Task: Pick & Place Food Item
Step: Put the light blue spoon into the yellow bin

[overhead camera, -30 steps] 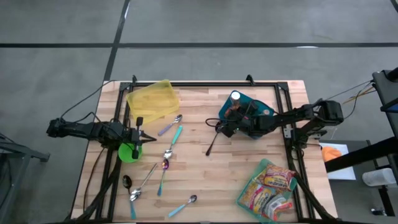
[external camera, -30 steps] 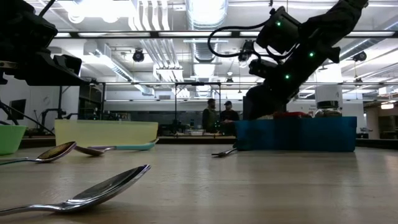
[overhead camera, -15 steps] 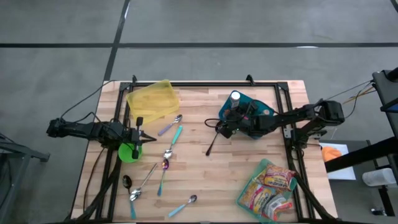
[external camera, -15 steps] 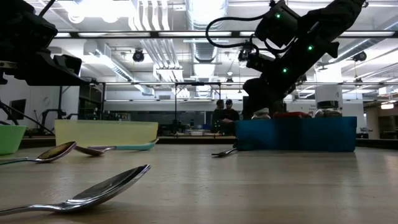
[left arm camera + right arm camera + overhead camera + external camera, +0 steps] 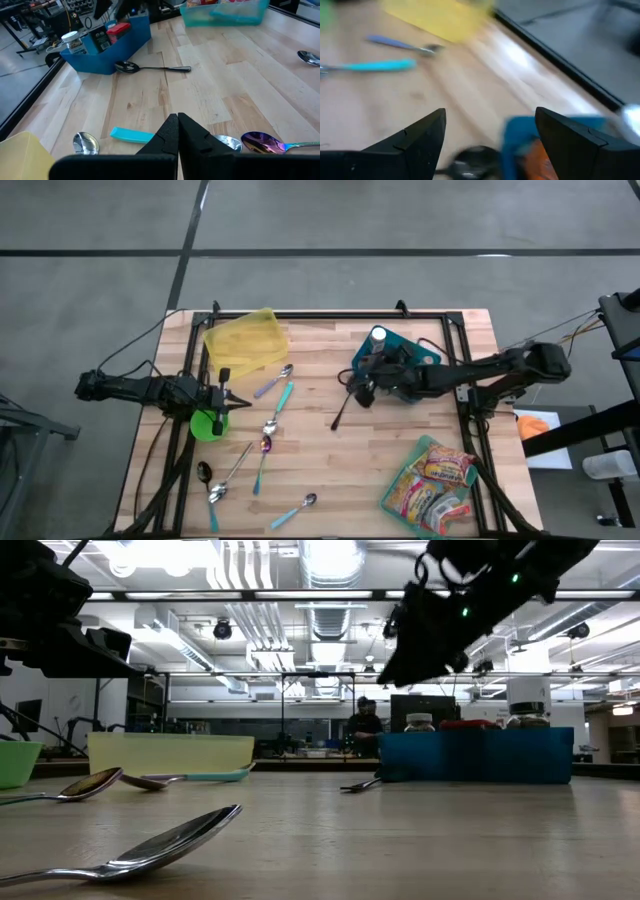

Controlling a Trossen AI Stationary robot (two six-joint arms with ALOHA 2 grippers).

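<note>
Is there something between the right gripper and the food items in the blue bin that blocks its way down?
Nothing visible blocks it. The right gripper hangs open and empty over the near edge of the blue bin, and the jars stand uncovered inside. The black spoon lies on the table outside the bin.

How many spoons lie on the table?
7: one black spoon beside the blue bin, two by the yellow tray, one iridescent in the middle, two crossing at lower left, one at the bottom. Overlap may hide another.

The right wrist view is blurred, and the blue bin's (image 5: 530,131) contents are unreadable.
</note>
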